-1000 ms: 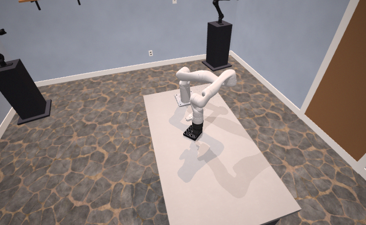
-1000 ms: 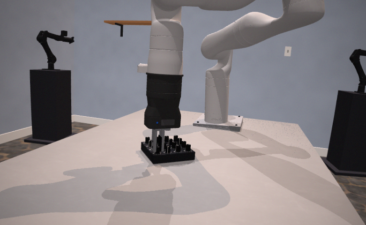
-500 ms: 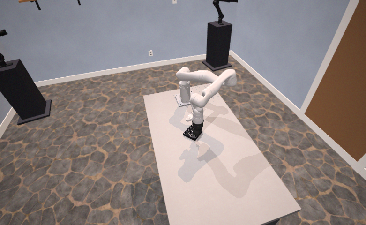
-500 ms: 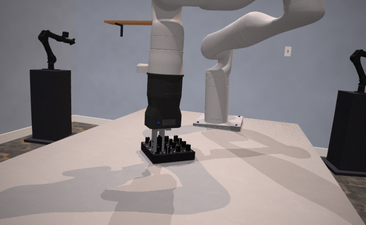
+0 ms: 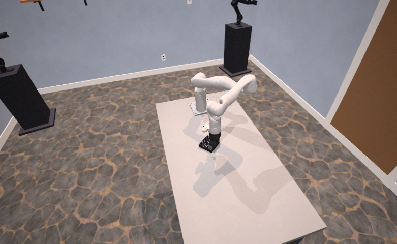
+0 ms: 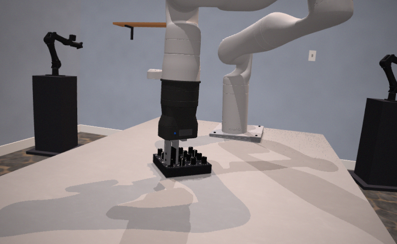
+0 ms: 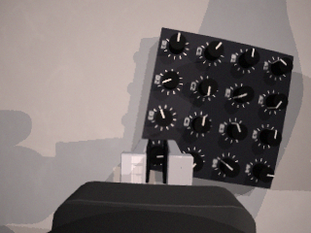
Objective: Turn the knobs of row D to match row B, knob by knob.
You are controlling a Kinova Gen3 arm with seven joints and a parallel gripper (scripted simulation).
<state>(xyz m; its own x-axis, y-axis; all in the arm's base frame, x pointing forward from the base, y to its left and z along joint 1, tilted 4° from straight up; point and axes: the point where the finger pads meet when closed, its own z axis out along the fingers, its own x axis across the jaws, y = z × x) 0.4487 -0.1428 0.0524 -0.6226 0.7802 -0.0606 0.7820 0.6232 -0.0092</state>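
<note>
The black knob box [image 7: 221, 113] stands on its feet on the table, with four rows of four black knobs, each marked by a white line. It also shows in the top view [image 5: 209, 144] and in the exterior view [image 6: 181, 164]. My gripper [image 7: 156, 154] points straight down over the box's near-left corner in the wrist view. Its two pale fingers are shut on the corner knob [image 7: 157, 153] there. In the exterior view the fingers [image 6: 171, 157] reach down onto the box's left corner. The printed names are too small to read, but the held knob's line shows between the fingers.
The arm's base plate [image 6: 236, 134] is bolted to the table behind the box. Black pedestals with small arms [image 6: 54, 113] [image 6: 386, 142] stand on the floor off the table. The arm's elbow [image 5: 245, 84] hangs above the table's far end.
</note>
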